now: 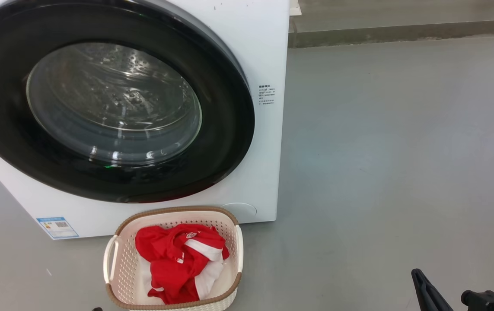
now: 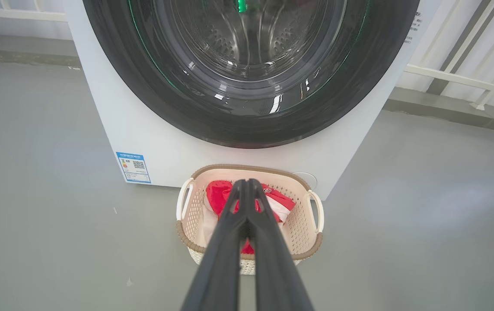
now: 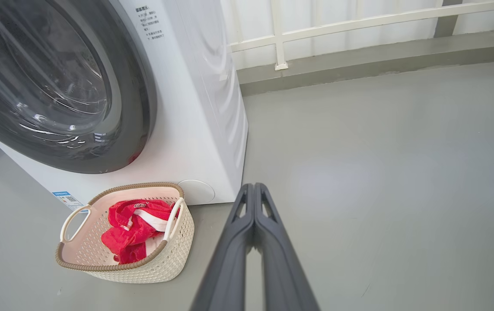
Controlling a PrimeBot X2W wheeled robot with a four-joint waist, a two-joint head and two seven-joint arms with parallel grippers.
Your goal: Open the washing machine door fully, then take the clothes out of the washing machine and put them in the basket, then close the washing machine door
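The white washing machine (image 1: 255,56) (image 2: 164,147) (image 3: 203,108) stands on the floor with its washing machine door (image 1: 100,172) (image 2: 247,125) (image 3: 134,99) flat against the front, black rim around clear glass. In front of it sits the cream basket (image 1: 119,259) (image 2: 303,224) (image 3: 169,259), and the red and white clothes (image 1: 173,259) (image 2: 216,194) (image 3: 125,233) lie bunched inside it. My left gripper (image 2: 247,183) hangs shut and empty above the basket. Over bare floor to the basket's right, my right gripper (image 3: 254,186) is shut and empty; its dark finger (image 1: 424,289) shows at the head view's lower right.
Grey floor (image 1: 380,151) spreads wide to the right of the machine. A low grey curb (image 3: 359,65) with white railing (image 3: 359,21) runs behind it. A blue label (image 1: 58,227) sits low on the washer's front.
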